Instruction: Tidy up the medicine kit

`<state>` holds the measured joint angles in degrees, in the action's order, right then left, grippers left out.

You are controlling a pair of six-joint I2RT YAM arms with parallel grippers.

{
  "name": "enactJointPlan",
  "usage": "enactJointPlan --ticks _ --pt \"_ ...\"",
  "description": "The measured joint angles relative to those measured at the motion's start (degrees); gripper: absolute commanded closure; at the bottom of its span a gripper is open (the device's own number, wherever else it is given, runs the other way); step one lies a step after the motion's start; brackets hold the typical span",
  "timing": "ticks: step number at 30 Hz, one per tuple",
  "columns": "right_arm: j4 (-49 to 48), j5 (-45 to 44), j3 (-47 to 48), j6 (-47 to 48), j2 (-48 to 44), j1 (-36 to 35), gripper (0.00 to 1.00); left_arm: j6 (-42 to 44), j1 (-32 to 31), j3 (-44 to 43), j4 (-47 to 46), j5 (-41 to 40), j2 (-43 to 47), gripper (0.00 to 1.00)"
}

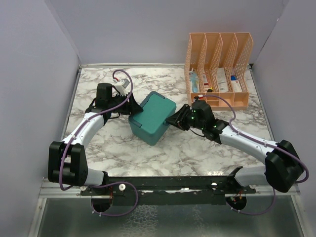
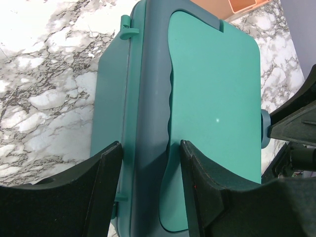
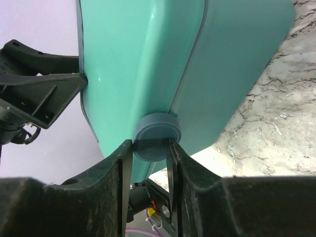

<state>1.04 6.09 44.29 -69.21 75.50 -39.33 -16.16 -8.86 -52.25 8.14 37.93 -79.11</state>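
The medicine kit (image 1: 153, 117) is a teal box with its lid down, sitting tilted mid-table between both arms. My left gripper (image 1: 132, 109) meets its left end. In the left wrist view that gripper (image 2: 150, 148) straddles the darker rim of the kit (image 2: 212, 98), one finger on the side wall and one on the lid panel, shut on it. My right gripper (image 1: 174, 120) is at the kit's right end. In the right wrist view it (image 3: 149, 148) pinches the round grey-blue latch knob (image 3: 157, 134), with both fingertips against its sides.
An orange mesh file organizer (image 1: 218, 69) holding medicine packets stands at the back right, close behind the right arm. White walls enclose the marble table (image 1: 197, 153) on the left, back and right.
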Motion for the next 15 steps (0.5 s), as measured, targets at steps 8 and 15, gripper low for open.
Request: enactJointPlan --ticks 8,15 --pt "-0.7 0.1 0.0 -0.4 -0.1 0.0 0.78 0.0 0.0 0.1 -0.1 0.0 0.0 0.49" --pt "-0.6 0.2 0.4 -0.5 0.0 0.0 0.8 0.0 0.0 0.2 -0.2 0.0 0.1 0.49"
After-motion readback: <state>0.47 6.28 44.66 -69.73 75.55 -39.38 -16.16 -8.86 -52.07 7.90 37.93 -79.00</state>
